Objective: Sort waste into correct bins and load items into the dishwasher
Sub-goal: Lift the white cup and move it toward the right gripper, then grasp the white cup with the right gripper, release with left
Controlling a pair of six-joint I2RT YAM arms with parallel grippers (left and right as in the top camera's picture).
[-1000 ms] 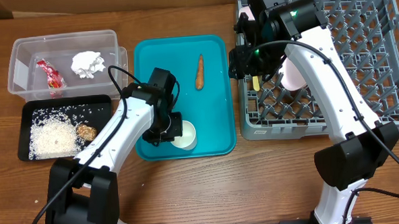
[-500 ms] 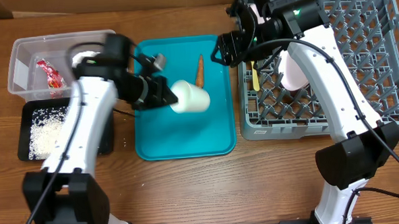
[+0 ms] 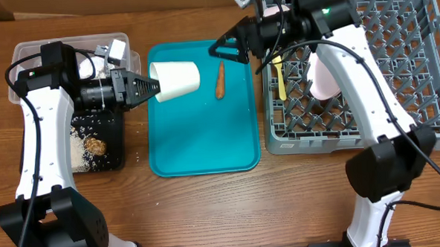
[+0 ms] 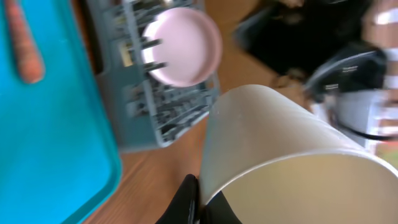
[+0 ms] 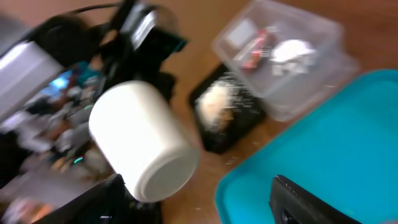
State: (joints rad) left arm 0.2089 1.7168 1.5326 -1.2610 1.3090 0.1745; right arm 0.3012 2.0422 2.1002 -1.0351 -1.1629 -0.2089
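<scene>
Now, overhead, our left gripper (image 3: 148, 88) is pinching the white cup (image 3: 175, 81), lifted off the teal tray (image 3: 206, 139), above its left edge; our right gripper (image 3: 226, 49), spread, is leaving the dish rack (image 3: 404, 71). Left wrist: rim clamped. Right wrist: we are facing the cup, probably for handover.

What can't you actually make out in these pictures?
- Contents of the clear tub: in the overhead view the left arm covers them; the right wrist view blurs them.
- Inside of the white cup: the overhead view shows only its side; the left wrist view cuts it off at the frame edge.
- The pink plate: overhead, mostly behind the right arm.
</scene>
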